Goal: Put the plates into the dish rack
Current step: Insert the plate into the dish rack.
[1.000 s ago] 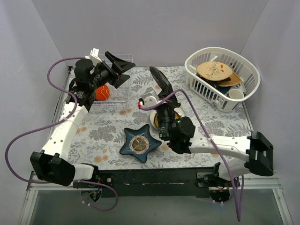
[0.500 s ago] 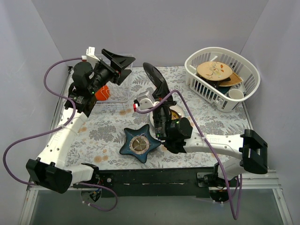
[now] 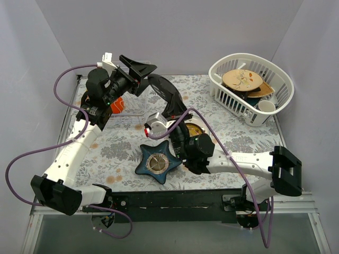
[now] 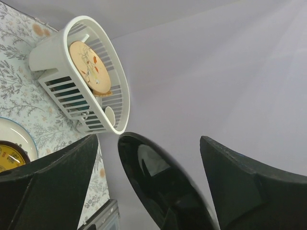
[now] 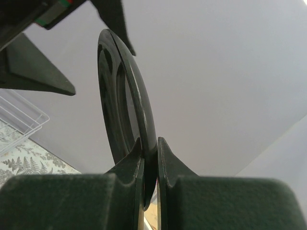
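Note:
A glossy black plate [image 3: 165, 93] is held upright above the table, its lower rim pinched by my right gripper [image 3: 170, 112], which is shut on it [image 5: 150, 143]. The plate [image 4: 163, 182] stands between the spread fingers of my open left gripper [image 4: 147, 140], touching neither. That left gripper [image 3: 139, 78] hovers over the clear wire dish rack [image 3: 130, 108], where an orange-red plate [image 3: 117, 104] stands. A yellow patterned plate [image 3: 196, 130] lies on a white one behind the right arm. In the right wrist view the black plate [image 5: 127, 96] is seen edge-on.
A dark blue star-shaped dish [image 3: 157, 161] lies near the front centre. A white slotted basket [image 3: 275, 79] with a tan plate and other dishes stands at the back right, also in the left wrist view as the basket [image 4: 120, 96]. Purple cables loop beside both arms.
My right arm has swung the black plate left and up, bringing it between the left gripper's fingers. The left gripper stayed open above the rack, shifting only slightly.

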`<state>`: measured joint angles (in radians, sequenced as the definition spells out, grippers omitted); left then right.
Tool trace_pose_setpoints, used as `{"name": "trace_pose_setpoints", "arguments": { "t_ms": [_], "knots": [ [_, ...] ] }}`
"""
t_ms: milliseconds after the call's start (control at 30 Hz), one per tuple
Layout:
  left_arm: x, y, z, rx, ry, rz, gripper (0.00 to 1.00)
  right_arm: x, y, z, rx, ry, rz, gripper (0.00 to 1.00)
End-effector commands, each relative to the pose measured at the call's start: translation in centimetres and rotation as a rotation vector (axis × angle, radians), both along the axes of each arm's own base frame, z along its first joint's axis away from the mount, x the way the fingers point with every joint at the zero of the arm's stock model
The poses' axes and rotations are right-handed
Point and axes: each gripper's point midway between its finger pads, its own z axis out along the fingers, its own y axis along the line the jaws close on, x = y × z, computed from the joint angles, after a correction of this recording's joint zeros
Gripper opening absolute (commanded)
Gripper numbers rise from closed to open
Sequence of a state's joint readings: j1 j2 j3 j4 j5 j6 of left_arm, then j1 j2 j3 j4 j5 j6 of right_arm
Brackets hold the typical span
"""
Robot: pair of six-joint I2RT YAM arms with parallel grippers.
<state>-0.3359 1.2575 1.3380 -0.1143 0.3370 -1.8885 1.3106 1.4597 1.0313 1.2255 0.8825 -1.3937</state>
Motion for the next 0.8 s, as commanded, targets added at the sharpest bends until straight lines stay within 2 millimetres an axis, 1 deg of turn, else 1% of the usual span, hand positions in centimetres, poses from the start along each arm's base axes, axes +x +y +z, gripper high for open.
{"name": "trace_pose_setpoints", "arguments": {
  "t_ms": [0,67,267,333,367,500,533,600,700,767],
  "knots": [
    [-1.0,-0.3,1.9,-0.013,-0.03,-0.036,0.87,-0.8,1.2,0.4,-0.023,-0.054,0.078,0.01],
    [-1.3,-0.4,2.1,-0.017,-0.032,-0.05,0.87,-0.8,1.7,-0.1,-0.055,-0.056,0.084,0.01],
    [-2.1,-0.5,2.5,-0.023,-0.028,-0.076,0.86,-0.1,2.3,-0.4,-0.104,-0.085,0.062,0.01],
    [-2.5,-0.6,2.6,-0.021,-0.028,-0.085,0.85,0.3,1.9,-0.2,-0.117,-0.102,0.041,0.01],
    [-2.6,-0.6,2.6,-0.02,-0.027,-0.088,0.83,0.6,1.8,-0.2,-0.119,-0.105,0.03,0.01],
    [-3.3,-0.7,2.8,-0.02,-0.024,-0.114,0.77,1.6,0.2,0.2,-0.109,-0.128,-0.029,0.01],
    [-3.6,-0.9,2.5,-0.02,-0.012,-0.134,0.75,1.7,0.0,0.1,-0.117,-0.133,-0.036,0.01],
    [-3.9,-1.0,2.6,-0.027,-0.008,-0.15,0.7,2.1,-0.5,0.2,-0.118,-0.136,-0.049,0.01],
    [-4.5,-1.0,2.6,-0.029,-0.005,-0.159,0.65,2.4,-1.2,0.4,-0.114,-0.146,-0.062,0.01],
    [-4.6,-1.0,2.5,-0.028,-0.004,-0.164,0.63,2.5,-1.2,0.4,-0.115,-0.146,-0.061,0.01]
  ]
}}
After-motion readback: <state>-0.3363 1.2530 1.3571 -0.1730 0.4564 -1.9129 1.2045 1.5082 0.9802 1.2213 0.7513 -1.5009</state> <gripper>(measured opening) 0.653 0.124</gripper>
